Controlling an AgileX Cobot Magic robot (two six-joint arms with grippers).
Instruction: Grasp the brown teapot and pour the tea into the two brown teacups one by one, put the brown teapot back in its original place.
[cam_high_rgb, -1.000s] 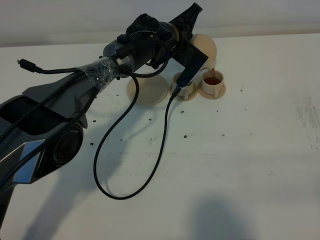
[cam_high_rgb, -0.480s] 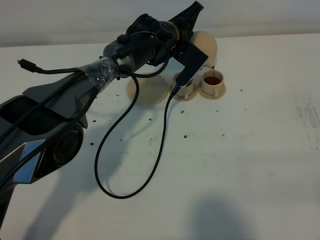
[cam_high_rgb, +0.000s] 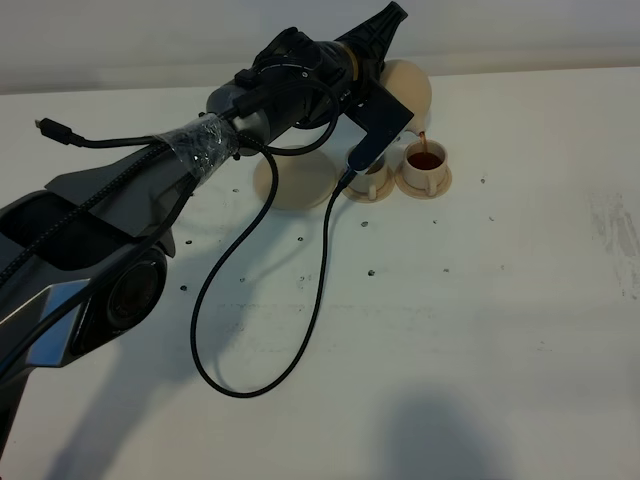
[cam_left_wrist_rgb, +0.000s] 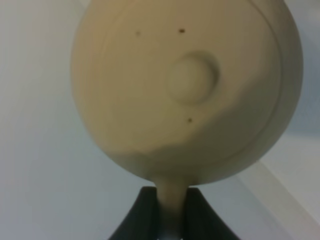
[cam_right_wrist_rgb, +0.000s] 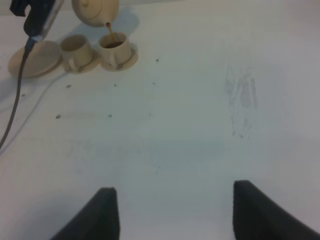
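Over the tea-filled teacup (cam_high_rgb: 425, 165), left jaws clench the pouring brown teapot (cam_high_rgb: 410, 90); right jaws gape.

White tabletop (cam_high_rgb: 520, 330) with small dark specks and scuffs, plain pale wall (cam_high_rgb: 130, 40) behind.

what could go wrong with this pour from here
The teacup under the spout already shows tea near its rim; more from the tilted brown teapot may overflow onto its saucer.
The left gripper pinches only the thin handle, so the pot could swing.
The black cable hangs beside the other teacup and may snag it as the arm shifts.
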